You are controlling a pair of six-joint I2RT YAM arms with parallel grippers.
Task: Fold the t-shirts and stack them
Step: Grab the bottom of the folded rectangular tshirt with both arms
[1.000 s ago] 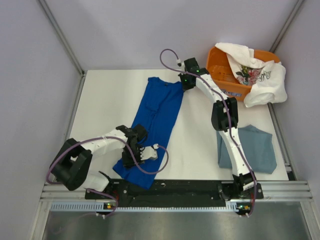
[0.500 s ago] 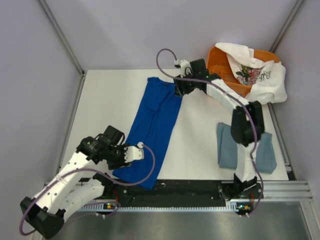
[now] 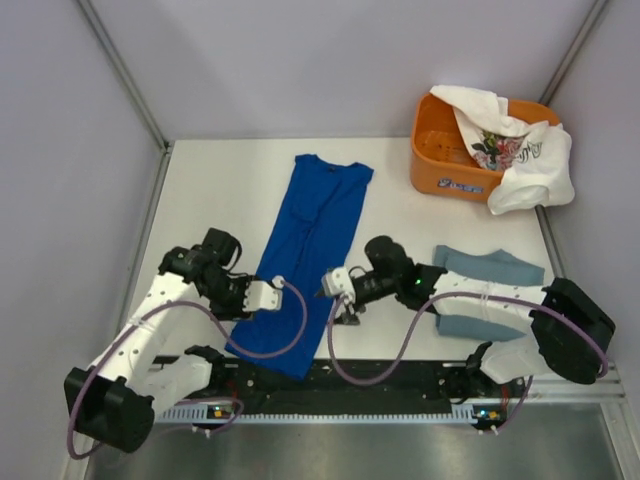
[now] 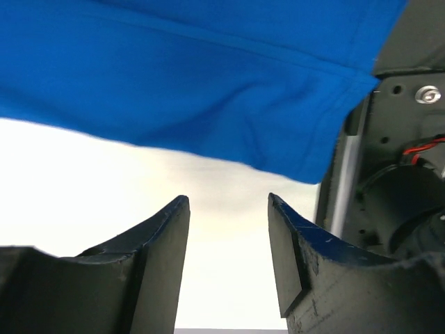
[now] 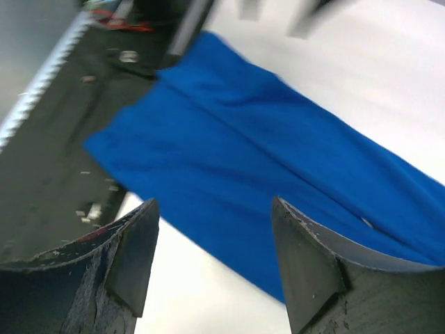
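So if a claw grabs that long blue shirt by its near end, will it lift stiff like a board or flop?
Probably flop: the blue t-shirt lies limp in a narrow folded strip with soft creases, so the rest would likely hang and drag. It looks thin, so probably light. Its folded flaps may fall open when lifted.

The long t-shirt (image 3: 312,235) lies lengthwise down the middle of the bench (image 3: 220,190), its collar end at the far side and its near end overhanging the front rail (image 3: 400,375). The basket (image 3: 440,165) stands in the far right corner, with the draped t-shirt (image 3: 530,160) hanging over its right rim. The folded t-shirt (image 3: 485,262) lies at the near right, under the right arm. The left pincer (image 3: 262,297) sits at the long t-shirt's left edge, the right pincer (image 3: 338,292) just beside its right edge.
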